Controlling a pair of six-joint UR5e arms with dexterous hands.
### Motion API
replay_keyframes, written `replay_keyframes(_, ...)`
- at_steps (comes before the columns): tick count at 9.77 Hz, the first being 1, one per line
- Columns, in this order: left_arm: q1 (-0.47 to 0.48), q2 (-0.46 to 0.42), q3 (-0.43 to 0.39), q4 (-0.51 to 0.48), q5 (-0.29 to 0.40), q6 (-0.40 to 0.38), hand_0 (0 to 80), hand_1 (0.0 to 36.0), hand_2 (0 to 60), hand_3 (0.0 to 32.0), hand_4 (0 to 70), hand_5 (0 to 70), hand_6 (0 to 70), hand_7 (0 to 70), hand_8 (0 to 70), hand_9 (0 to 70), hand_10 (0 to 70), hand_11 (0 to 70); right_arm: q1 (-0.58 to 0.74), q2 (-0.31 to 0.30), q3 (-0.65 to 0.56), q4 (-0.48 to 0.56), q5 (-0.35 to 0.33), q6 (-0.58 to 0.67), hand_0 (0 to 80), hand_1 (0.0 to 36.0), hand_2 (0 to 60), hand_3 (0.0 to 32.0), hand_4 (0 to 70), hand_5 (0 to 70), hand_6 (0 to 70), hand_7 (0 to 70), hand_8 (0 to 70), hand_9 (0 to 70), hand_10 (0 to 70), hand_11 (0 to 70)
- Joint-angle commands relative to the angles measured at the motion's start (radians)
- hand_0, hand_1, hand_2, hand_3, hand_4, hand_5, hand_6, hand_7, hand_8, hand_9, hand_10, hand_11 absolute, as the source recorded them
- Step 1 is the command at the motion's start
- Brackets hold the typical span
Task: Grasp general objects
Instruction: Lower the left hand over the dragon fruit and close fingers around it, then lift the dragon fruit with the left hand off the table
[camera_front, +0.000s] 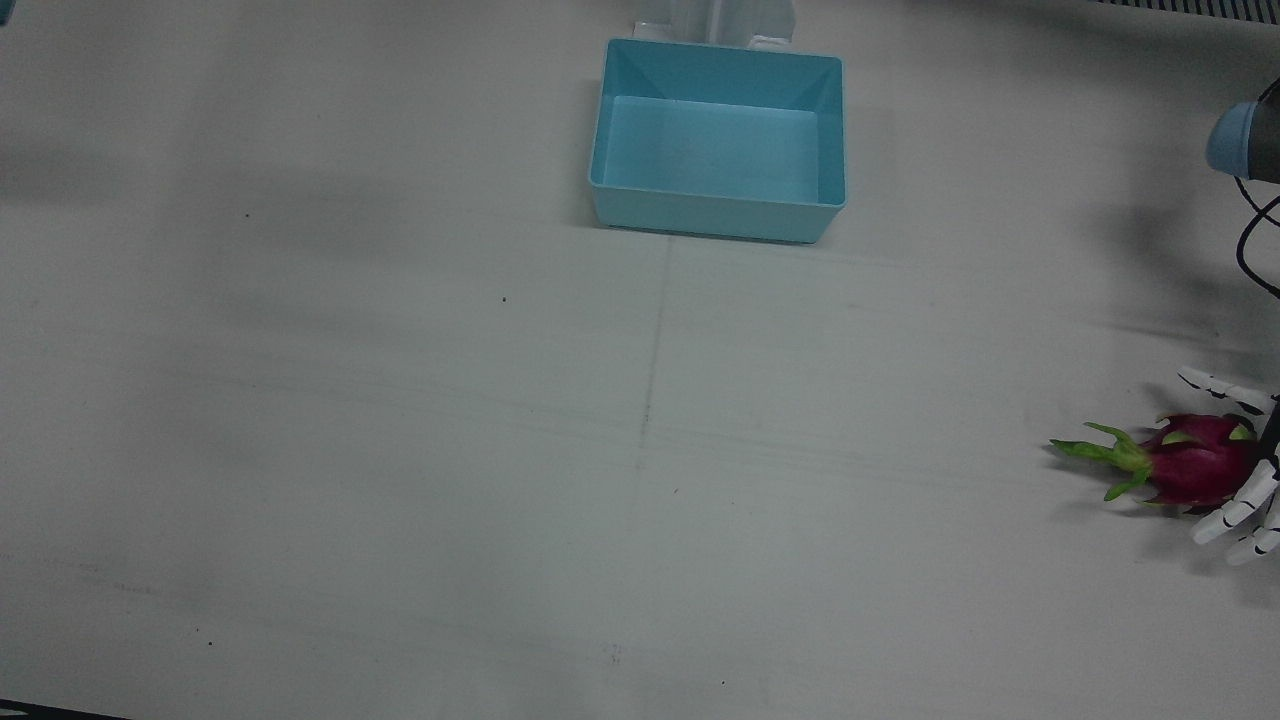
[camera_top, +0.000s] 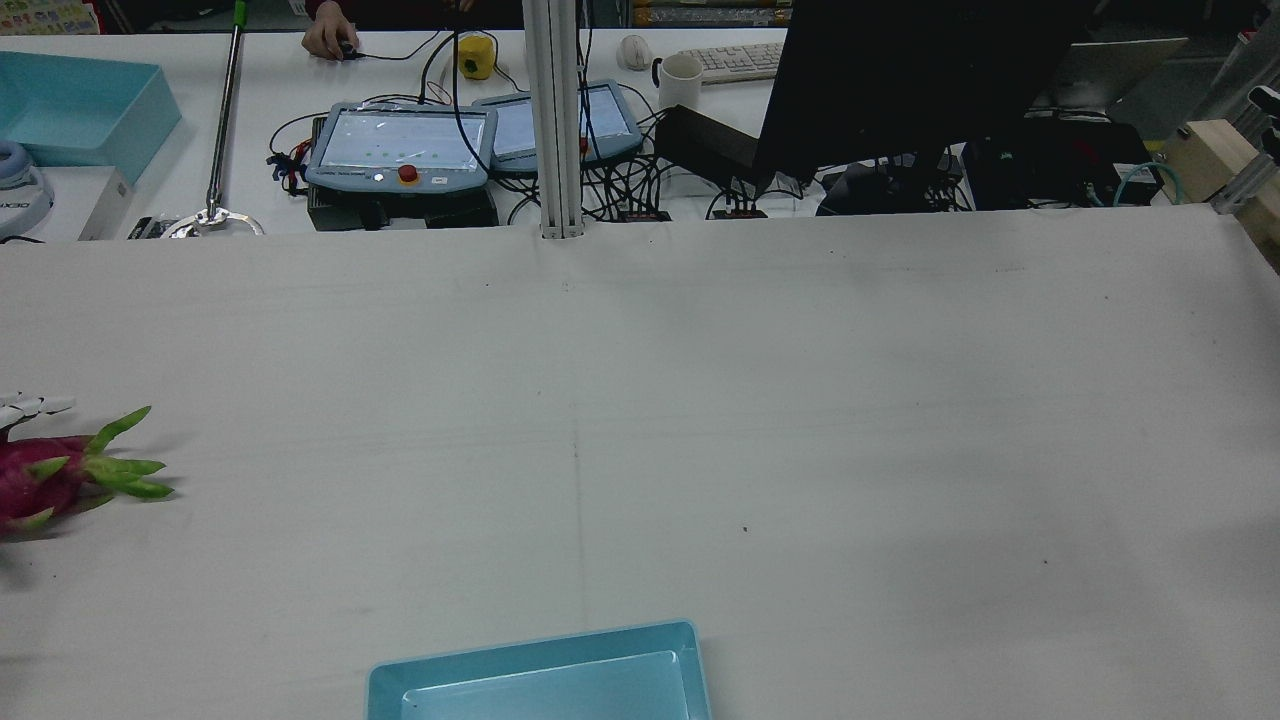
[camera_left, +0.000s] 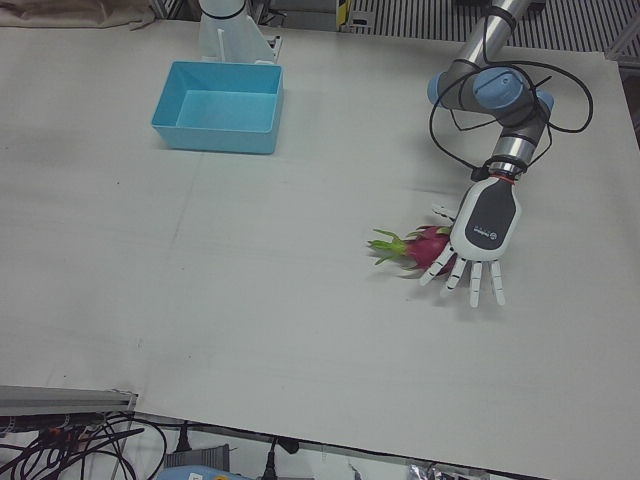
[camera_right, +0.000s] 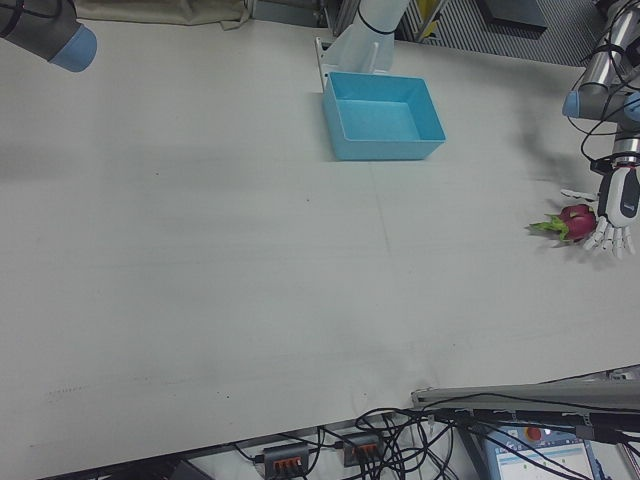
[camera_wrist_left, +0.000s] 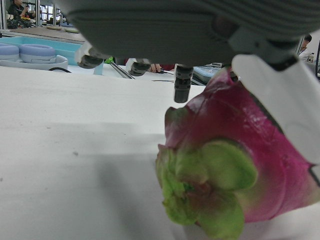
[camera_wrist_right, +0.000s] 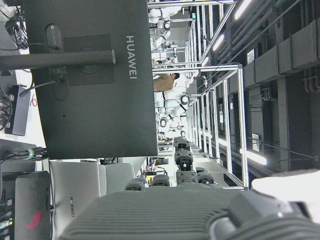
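Dragon fruit (camera_left: 427, 246): on desk (camera_left: 250, 300), right of centre in left-front view, long axis horizontal, green tip pointing frame-left. Left hand (camera_left: 478, 235): over fruit's right end, fingers (camera_left: 482, 283) spread, not visibly clamped. Right hand: fingers' state cannot tell, far from fruit.

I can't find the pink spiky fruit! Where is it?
The dragon fruit lies at the front view's right edge, on the robot's left side, under the left hand, far from the blue bin.

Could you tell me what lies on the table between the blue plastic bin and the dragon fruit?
Nothing: in the front view, only bare white table separates the blue plastic bin from the magenta dragon fruit.
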Motion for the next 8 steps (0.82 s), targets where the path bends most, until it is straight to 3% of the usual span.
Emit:
replay_keyframes(1, 0.009, -0.001, 0.000, 0.000, -0.013, 0.001, 60.2, 15.4, 0.0, 32.0, 0.0, 15.5, 0.1, 26.7, 4.2, 3.9, 0.0, 0.0, 0.000, 0.000, 0.000, 0.000, 0.000, 0.000, 0.0, 0.0, 0.0, 0.0, 0.0, 0.0, 0.0, 0.0, 0.0, 0.0, 0.0, 0.0)
replay_keyframes(2, 0.009, -0.001, 0.000, 0.000, -0.014, 0.001, 60.6, 15.4, 0.0, 32.0, 0.0, 18.6, 3.3, 29.7, 4.9, 4.5, 0.0, 0.4, 0.000, 0.000, 0.000, 0.000, 0.000, 0.000, 0.0, 0.0, 0.0, 0.0, 0.0, 0.0, 0.0, 0.0, 0.0, 0.0, 0.0, 0.0)
replay_keyframes(3, 0.009, -0.001, 0.001, 0.002, -0.014, 0.002, 61.5, 16.1, 0.0, 28.4, 0.0, 19.4, 9.4, 35.8, 7.6, 5.7, 4.5, 8.5, 0.000, 0.000, 0.000, 0.000, 0.000, 0.000, 0.0, 0.0, 0.0, 0.0, 0.0, 0.0, 0.0, 0.0, 0.0, 0.0, 0.0, 0.0)
replay_keyframes(4, 0.009, 0.000, 0.001, 0.005, -0.016, 0.004, 60.4, 14.6, 0.0, 11.8, 10.7, 29.6, 18.3, 44.6, 15.0, 8.3, 18.1, 27.9, 0.000, 0.000, 0.000, 0.000, 0.000, 0.000, 0.0, 0.0, 0.0, 0.0, 0.0, 0.0, 0.0, 0.0, 0.0, 0.0, 0.0, 0.0)
replay_keyframes(5, 0.009, -0.001, 0.000, 0.009, -0.016, 0.002, 58.5, 11.3, 0.0, 0.0, 37.3, 48.9, 43.6, 65.0, 29.2, 25.4, 39.5, 56.4, 0.000, 0.000, 0.000, 0.000, 0.000, -0.002, 0.0, 0.0, 0.0, 0.0, 0.0, 0.0, 0.0, 0.0, 0.0, 0.0, 0.0, 0.0)
replay_keyframes(6, 0.012, -0.001, 0.000, 0.028, -0.025, 0.001, 53.9, 3.5, 5.9, 0.0, 70.0, 70.0, 70.0, 70.0, 52.9, 54.4, 66.9, 70.0, 0.000, 0.000, 0.000, 0.000, 0.000, 0.000, 0.0, 0.0, 0.0, 0.0, 0.0, 0.0, 0.0, 0.0, 0.0, 0.0, 0.0, 0.0)
replay_keyframes(7, 0.012, -0.003, 0.001, 0.038, -0.040, 0.001, 50.9, 0.0, 20.0, 0.0, 70.0, 70.0, 70.0, 70.0, 68.3, 70.0, 70.0, 70.0, 0.000, 0.000, 0.000, 0.000, 0.000, 0.000, 0.0, 0.0, 0.0, 0.0, 0.0, 0.0, 0.0, 0.0, 0.0, 0.0, 0.0, 0.0)
replay_keyframes(8, 0.012, -0.003, 0.001, 0.040, -0.042, 0.002, 49.2, 0.0, 36.0, 0.0, 70.0, 70.0, 70.0, 70.0, 70.0, 70.0, 70.0, 70.0, 0.000, 0.000, 0.000, 0.000, 0.000, 0.000, 0.0, 0.0, 0.0, 0.0, 0.0, 0.0, 0.0, 0.0, 0.0, 0.0, 0.0, 0.0)
